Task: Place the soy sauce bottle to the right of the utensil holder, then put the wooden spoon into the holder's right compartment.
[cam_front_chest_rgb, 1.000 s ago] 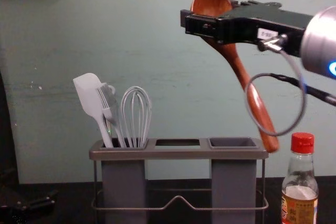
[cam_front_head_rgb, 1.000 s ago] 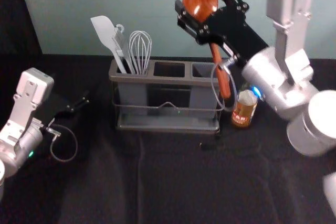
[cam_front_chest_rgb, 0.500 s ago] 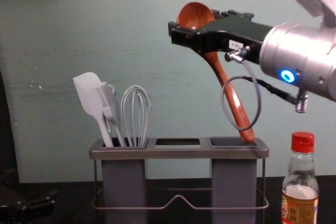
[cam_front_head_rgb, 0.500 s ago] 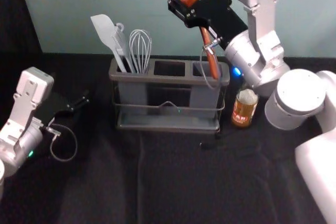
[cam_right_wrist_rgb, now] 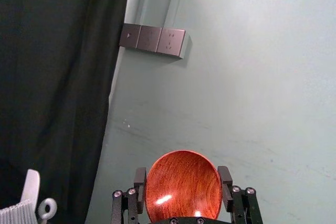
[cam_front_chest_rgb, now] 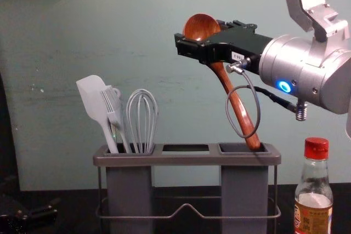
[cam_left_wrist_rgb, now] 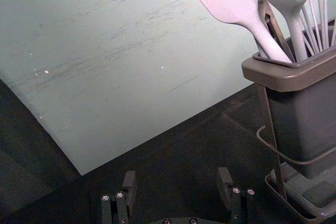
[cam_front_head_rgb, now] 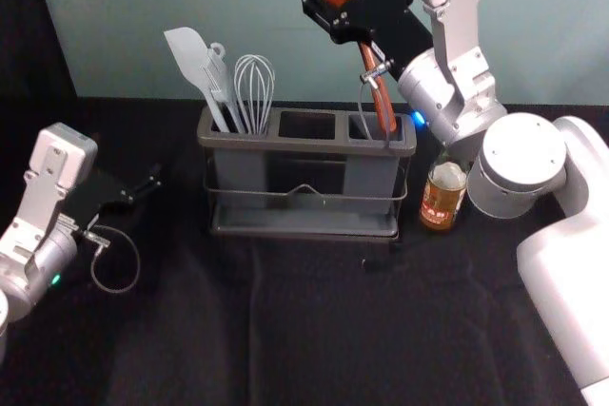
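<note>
Black cloth over the surface (cam_front_head_rgb: pixel 381 330), plain grey-green wall (cam_front_chest_rgb: pixel 49 124) behind.

Progress: part one looks done. Soy sauce bottle (cam_front_chest_rgb: pixel 313 207) upright, just beside the utensil holder (cam_front_chest_rgb: pixel 186 160) on its right. Part two is under way, judged near its end: wooden spoon (cam_front_chest_rgb: pixel 238 110) held bowl up and tilted, handle end at the mouth of the right compartment (cam_front_chest_rgb: pixel 242 198). Remaining: straighten, lower, release.

Right gripper (cam_right_wrist_rgb: pixel 182 174): above the holder, jaws parted by about the bowl's width and closed on its sides. Left gripper (cam_left_wrist_rgb: pixel 177 178): parked left of the holder, jaws wide apart, empty.

View comparison: chest view gives the spoon's sideways lean and the bottle's red cap (cam_front_chest_rgb: pixel 316 148); in the head view the right arm covers the bottle's top. Head view places the handle end over the opening from above; depth of entry cannot be told. Right wrist view looks into the bowl's hollow, a jaw at either side.
</note>
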Robot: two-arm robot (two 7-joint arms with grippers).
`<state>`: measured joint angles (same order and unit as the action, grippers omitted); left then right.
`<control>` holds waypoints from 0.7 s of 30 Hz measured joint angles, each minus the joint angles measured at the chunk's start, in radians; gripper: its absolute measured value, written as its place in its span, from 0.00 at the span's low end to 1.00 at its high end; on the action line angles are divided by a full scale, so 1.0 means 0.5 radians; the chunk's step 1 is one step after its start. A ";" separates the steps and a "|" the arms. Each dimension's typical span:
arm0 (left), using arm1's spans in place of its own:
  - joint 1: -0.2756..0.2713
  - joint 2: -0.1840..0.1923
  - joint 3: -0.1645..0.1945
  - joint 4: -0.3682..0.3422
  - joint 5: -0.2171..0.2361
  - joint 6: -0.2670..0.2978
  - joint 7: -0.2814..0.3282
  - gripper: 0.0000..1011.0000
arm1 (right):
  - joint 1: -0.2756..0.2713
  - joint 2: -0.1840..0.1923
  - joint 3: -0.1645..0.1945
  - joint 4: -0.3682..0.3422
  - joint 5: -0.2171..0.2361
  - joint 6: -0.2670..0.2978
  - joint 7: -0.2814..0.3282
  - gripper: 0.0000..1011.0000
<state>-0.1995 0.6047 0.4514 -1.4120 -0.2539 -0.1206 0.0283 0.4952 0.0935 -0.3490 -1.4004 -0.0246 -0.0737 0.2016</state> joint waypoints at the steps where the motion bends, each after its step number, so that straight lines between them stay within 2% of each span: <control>1: 0.000 0.000 0.000 0.000 0.000 0.000 0.000 0.99 | 0.002 -0.001 0.002 0.002 -0.001 -0.003 0.000 0.83; 15: 0.000 0.000 0.000 0.000 0.000 0.000 0.000 0.99 | 0.036 -0.030 0.010 0.130 -0.026 -0.058 0.002 0.83; 21: 0.000 0.000 0.000 0.000 0.000 0.000 0.000 0.99 | 0.001 -0.027 0.011 0.123 -0.016 -0.026 0.019 0.83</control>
<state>-0.1995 0.6047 0.4514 -1.4120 -0.2539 -0.1205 0.0283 0.4955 0.0798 -0.3434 -1.3386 -0.0323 -0.0868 0.2110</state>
